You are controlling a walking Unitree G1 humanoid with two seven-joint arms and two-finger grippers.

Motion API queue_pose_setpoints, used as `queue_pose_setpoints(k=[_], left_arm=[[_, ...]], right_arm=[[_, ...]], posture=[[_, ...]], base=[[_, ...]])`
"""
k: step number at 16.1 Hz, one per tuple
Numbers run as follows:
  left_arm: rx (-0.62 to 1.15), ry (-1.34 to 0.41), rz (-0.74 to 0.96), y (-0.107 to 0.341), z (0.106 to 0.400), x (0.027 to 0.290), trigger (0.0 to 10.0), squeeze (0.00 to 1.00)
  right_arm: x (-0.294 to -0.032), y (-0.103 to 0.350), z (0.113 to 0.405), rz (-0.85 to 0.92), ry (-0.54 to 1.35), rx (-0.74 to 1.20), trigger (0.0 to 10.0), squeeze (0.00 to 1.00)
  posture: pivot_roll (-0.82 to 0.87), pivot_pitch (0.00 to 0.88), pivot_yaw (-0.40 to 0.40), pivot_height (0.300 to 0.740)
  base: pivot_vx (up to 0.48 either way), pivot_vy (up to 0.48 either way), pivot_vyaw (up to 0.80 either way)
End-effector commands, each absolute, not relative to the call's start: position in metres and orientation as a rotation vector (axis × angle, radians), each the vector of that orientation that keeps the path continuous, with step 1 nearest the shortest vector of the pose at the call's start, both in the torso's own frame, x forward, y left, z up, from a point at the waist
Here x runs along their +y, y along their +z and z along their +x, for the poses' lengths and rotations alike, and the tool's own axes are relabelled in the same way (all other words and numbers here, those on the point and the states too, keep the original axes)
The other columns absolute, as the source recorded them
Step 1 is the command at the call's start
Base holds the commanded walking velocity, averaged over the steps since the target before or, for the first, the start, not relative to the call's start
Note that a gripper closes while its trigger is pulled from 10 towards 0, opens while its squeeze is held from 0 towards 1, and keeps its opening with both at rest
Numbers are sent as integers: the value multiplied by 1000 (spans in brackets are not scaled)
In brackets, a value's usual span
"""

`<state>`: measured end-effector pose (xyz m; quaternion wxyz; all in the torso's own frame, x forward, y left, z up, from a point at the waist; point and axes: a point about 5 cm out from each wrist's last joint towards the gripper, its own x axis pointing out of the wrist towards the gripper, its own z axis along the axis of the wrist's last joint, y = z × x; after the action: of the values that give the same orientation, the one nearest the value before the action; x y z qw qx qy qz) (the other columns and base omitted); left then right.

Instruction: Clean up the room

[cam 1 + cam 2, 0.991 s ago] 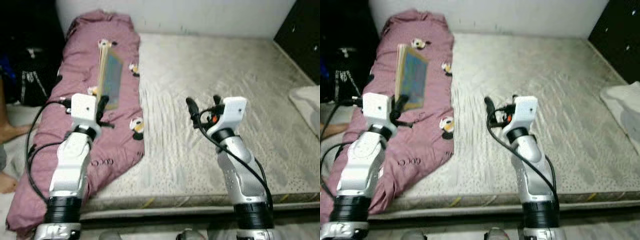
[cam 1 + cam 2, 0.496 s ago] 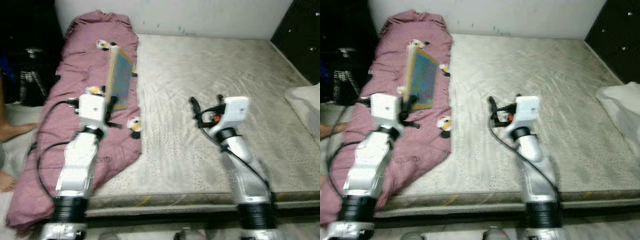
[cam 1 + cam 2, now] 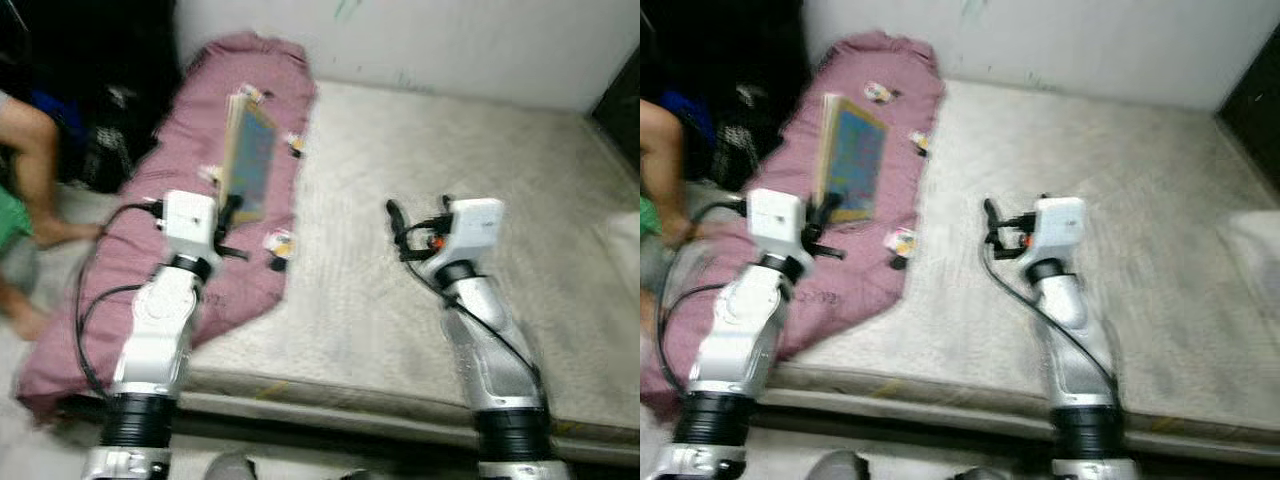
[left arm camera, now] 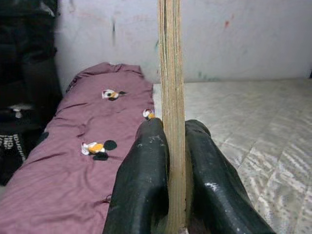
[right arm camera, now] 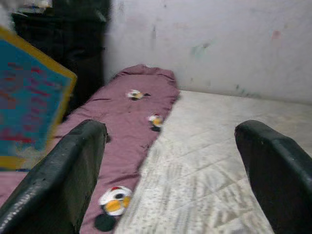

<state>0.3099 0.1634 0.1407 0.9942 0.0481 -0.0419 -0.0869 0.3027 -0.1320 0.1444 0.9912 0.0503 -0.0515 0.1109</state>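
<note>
The left end effector (image 4: 171,161) clamps a thin blue-covered, yellow-edged book (image 3: 247,160) upright above the maroon patterned quilt (image 3: 200,200) on the grey mattress (image 3: 450,160); the right end effector (image 5: 170,165) hovers wide open.

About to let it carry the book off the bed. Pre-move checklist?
1. Left gripper shut on book: ok.
2. Book held upright, edge-on between the fingers: ok.
3. Right gripper open, nothing between its fingers: ok.
4. Book lifted off the pink blanket: cannot tell.
5. Person's leg close on the robot's left: not ok, leave room.
6. Head views blurred: not ok, wait for a steady picture.
</note>
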Motion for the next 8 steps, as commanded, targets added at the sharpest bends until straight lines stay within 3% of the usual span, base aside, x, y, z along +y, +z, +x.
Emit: queue_pose_setpoints(k=[1, 8], left_arm=[[-146, -188, 85, 154, 312, 159, 10000, 0], [-146, -199, 80, 153, 313, 157, 10000, 0]], right_arm=[[-141, 146, 303, 86, 191, -109, 10000, 0], [-142, 145, 304, 90, 192, -100, 10000, 0]], posture=[[-20, 0, -39, 740], [-21, 0, -42, 740]], base=[[0, -420, 0], [0, -385, 0]])
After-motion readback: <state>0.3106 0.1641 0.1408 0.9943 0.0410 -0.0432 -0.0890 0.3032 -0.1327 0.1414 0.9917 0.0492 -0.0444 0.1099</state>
